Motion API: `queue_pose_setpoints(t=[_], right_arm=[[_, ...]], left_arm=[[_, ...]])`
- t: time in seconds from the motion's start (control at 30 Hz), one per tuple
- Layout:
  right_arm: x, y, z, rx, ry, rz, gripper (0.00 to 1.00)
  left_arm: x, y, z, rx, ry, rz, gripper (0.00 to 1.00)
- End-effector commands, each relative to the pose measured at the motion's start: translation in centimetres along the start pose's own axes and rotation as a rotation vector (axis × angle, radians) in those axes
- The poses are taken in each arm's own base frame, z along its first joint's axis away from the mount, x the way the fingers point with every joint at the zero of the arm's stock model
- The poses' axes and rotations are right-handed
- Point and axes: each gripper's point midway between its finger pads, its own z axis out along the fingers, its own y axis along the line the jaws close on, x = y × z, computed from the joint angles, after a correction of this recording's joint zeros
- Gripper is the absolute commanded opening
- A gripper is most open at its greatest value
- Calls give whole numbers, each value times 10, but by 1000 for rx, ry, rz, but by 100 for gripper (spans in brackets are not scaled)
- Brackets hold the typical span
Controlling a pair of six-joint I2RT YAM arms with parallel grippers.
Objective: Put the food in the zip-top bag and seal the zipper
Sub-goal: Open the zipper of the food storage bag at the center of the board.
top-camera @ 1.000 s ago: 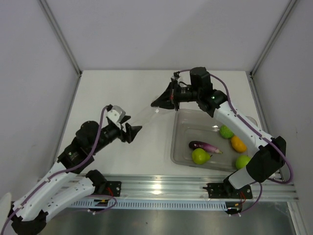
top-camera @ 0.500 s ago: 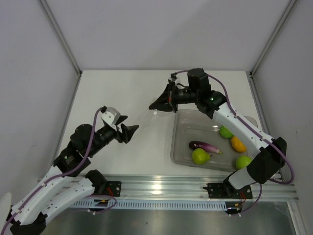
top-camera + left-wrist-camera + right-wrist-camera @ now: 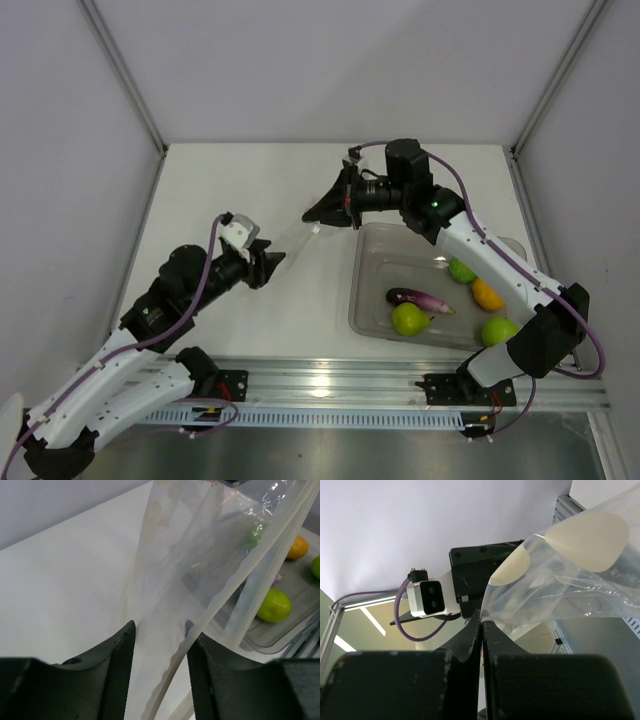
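Clear bag barely readable; fruit and tub part-covered.
Top view: zip-top bag (image 3: 298, 236) is only a faint sheen, outline and mouth edge unclear. Right arm (image 3: 500, 265) hides the tub's (image 3: 372, 300) 2 o'clock corner and part of the orange (image 3: 488, 294) and round green fruit (image 3: 461, 269); can't tell if the second green fruit (image 3: 497, 330) at 4 o'clock sits in the tub or on the desk (image 3: 250, 190). Left arm (image 3: 120, 360) cut off at the 7 o'clock corner. Left wrist: bag runs off the 12 and 6 o'clock edges, eggplant (image 3: 278, 578) mostly behind a bag band, second green fruit clipped at 3 o'clock, round green fruit blurred through film. Right wrist: right gripper (image 3: 481, 617) jaws dark, out of focus; bag clipped at 3 o'clock.
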Motion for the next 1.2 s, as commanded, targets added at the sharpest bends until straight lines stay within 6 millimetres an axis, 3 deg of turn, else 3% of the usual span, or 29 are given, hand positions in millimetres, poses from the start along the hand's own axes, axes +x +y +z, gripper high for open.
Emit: queue_pose_setpoints(t=[0.0, 0.07, 0.1, 0.17, 0.2, 0.23, 0.3, 0.33, 0.43, 0.53, 0.57, 0.6, 0.63, 0.67, 0.73, 0.77, 1.0, 1.17], right_arm=[[14, 28, -8, -70, 14, -63, 0], [16, 26, -7, -68, 22, -72, 1], [16, 26, -6, -64, 21, -82, 5], [13, 19, -9, -18, 1, -135, 28], [5, 14, -8, 15, -25, -163, 38], [5, -6, -11, 96, -22, -200, 53], [-13, -15, -17, 192, -93, -256, 65], [-13, -29, -23, 264, -103, -246, 81], [-34, -52, -46, 422, -246, -292, 99], [-46, -69, -71, 559, -378, -342, 99], [-45, -73, -75, 582, -405, -350, 99], [-44, -77, -77, 600, -422, -361, 99], [-34, -85, -71, 610, -406, -374, 99], [-33, -89, -69, 622, -417, -380, 99], [-17, -91, -54, 619, -397, -412, 87], [-16, -91, -51, 625, -414, -422, 83], [15, -44, -9, 480, -420, -541, 68], [18, -40, 12, 424, -402, -524, 64]], left_arm=[[-17, 7, -2, -44, -25, 7, 46], [-15, 8, 2, -59, -1, -14, 41], [-19, 8, 2, -62, 1, -23, 30], [-13, 8, 7, -70, 64, -56, 15], [-10, 8, 9, -77, 89, -75, 2], [-18, 7, 8, -84, 89, -114, 1], [-2, 5, 12, -95, 188, -155, 1], [-13, 5, 11, -108, 178, -208, 1], [-10, -3, 10, -96, 228, -282, 1], [-11, -3, 5, -126, 250, -347, 1], [-23, 0, 3, -144, 230, -358, 1], [-13, 1, 1, -168, 283, -375, 1], [-11, 3, 0, -188, 303, -384, 1], [-24, 3, -2, -195, 289, -390, 1], [-13, 6, -2, -231, 356, -407, 1], [-17, 6, -3, -239, 355, -412, 1], [8, 13, -1, -326, 475, -426, 1], [14, 12, 2, -326, 485, -440, 1]])
